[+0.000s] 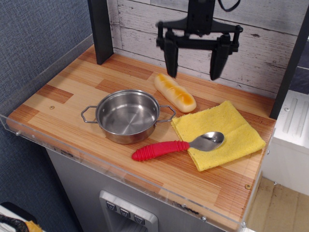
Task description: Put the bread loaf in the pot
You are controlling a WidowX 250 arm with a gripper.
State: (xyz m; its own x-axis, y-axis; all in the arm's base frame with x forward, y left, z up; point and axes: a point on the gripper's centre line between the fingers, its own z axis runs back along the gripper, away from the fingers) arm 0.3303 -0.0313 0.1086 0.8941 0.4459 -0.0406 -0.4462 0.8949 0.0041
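Gripper (193, 76) (fingers (171, 58) spread) above bread loaf (175, 93).

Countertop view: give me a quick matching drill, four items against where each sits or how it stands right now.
Items:
1. bread loaf
2. pot
3. spoon
4. hand

States:
A. bowl resting on the yellow cloth, red handle on the wood
B. open, hanging above the back of the counter
C. empty, near the counter's middle
D. lying on the wood behind the pot's right handle

Pairs: 1-D, 2-C, 3-A, 4-B
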